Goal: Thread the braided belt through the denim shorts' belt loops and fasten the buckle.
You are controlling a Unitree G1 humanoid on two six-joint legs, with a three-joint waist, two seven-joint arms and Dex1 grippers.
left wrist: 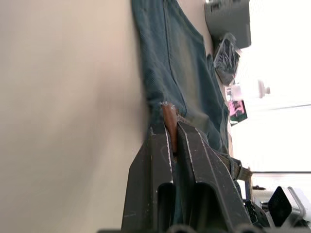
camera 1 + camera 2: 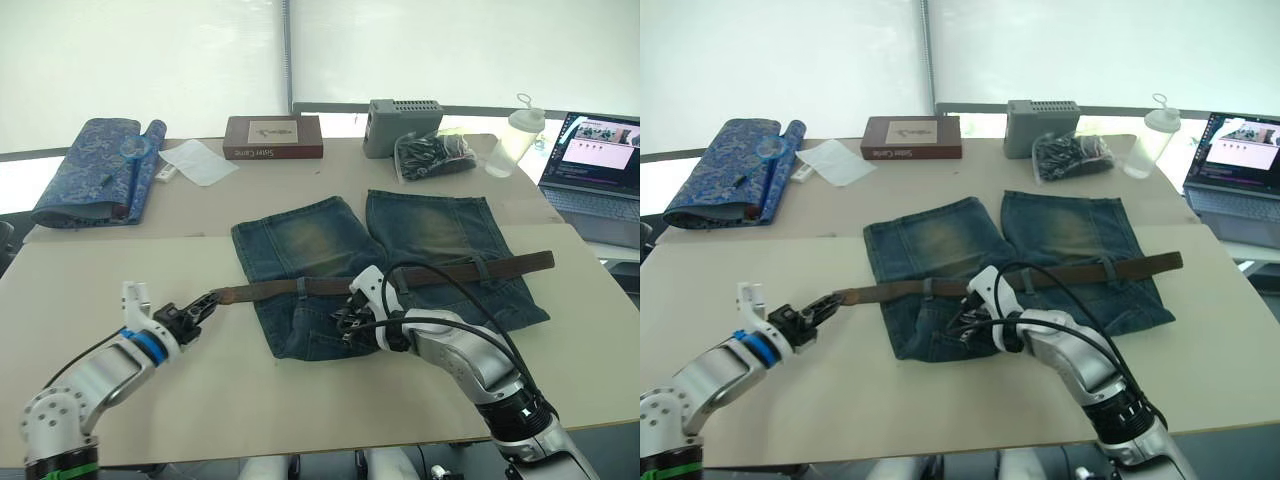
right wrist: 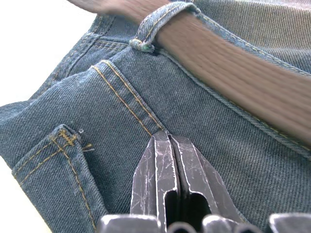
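Far left on the surface (image 2: 90, 330): folded blue patterned cloth (image 2: 88, 170) with a blue-rimmed magnifier (image 2: 133, 150) resting on it. Just right of it, a white paper sheet (image 2: 198, 161). Far centre: brown book (image 2: 273, 137). Right of the book: grey box (image 2: 402, 125), beside a clear bag of dark items (image 2: 434, 155). Far right: lidded translucent cup (image 2: 520, 134) and an open laptop (image 2: 597, 175), screen lit.

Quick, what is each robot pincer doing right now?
Left pincer: shut on the end of the braided belt.
Right pincer: shut, pinching the denim shorts.
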